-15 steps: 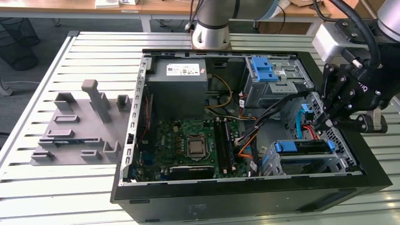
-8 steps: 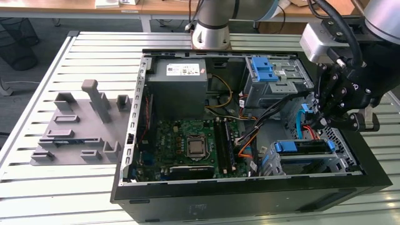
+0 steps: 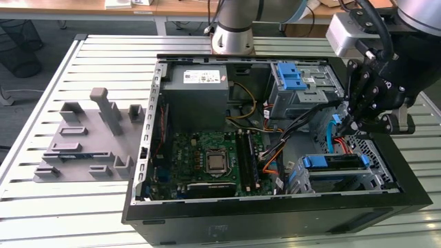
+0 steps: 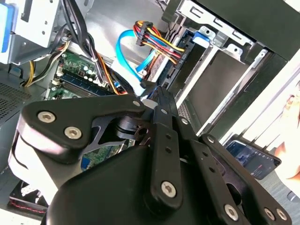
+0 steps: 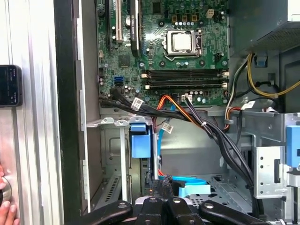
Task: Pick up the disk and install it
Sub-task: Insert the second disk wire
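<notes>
The black, multi-link tool [image 3: 358,125] hangs over the open computer case [image 3: 206,217] at the exterior view's right, just above the drive cage; its fingers are closed; nothing shows as gripped. The disk [image 3: 335,161] sits in the perforated metal drive cage near the case's front corner, its blue plastic carrier frame facing up, a dark slab edge between the blue rails; in the first wrist view the blue frame [image 5: 140,140] stands beside thin stamped-steel rails. A glossy light-blue flat cable [image 4: 133,58] curves next to a bundle of red, yellow and orange wires. The green motherboard [image 3: 206,160] lies flat with a square silver socket; the grey boxy power supply [image 3: 200,88] carries a white sticker. A grey moulded fixture [image 3: 90,139] rests on the ribbed metal counter [image 3: 62,206], right beside the case.
</notes>
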`<state>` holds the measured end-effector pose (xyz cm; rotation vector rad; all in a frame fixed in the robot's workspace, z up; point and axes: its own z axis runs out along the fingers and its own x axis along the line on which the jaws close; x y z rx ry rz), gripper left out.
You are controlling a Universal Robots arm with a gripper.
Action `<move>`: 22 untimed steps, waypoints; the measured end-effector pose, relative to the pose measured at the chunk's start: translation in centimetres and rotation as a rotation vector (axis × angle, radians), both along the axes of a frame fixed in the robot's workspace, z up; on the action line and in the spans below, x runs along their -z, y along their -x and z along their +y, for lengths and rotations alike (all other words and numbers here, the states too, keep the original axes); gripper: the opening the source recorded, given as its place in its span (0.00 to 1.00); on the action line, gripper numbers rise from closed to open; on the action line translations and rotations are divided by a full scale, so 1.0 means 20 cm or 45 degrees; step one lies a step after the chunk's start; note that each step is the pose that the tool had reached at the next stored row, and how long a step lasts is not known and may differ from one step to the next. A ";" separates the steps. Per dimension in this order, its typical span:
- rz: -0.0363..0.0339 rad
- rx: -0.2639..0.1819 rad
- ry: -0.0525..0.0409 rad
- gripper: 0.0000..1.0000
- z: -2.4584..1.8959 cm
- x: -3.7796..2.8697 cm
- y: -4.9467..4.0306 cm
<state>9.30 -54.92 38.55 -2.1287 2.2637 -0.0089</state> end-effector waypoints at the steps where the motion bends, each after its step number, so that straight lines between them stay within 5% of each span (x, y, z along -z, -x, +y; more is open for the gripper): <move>1: -0.0005 0.000 0.000 0.11 0.004 -0.006 0.002; 9: -0.0101 0.000 0.007 0.11 0.056 -0.022 0.028; 13: -0.0126 0.000 0.012 0.11 0.063 -0.022 0.031; 19: -0.0133 0.000 0.079 0.11 0.116 -0.022 0.031; 22: -0.0134 0.000 0.090 0.24 0.136 -0.018 0.031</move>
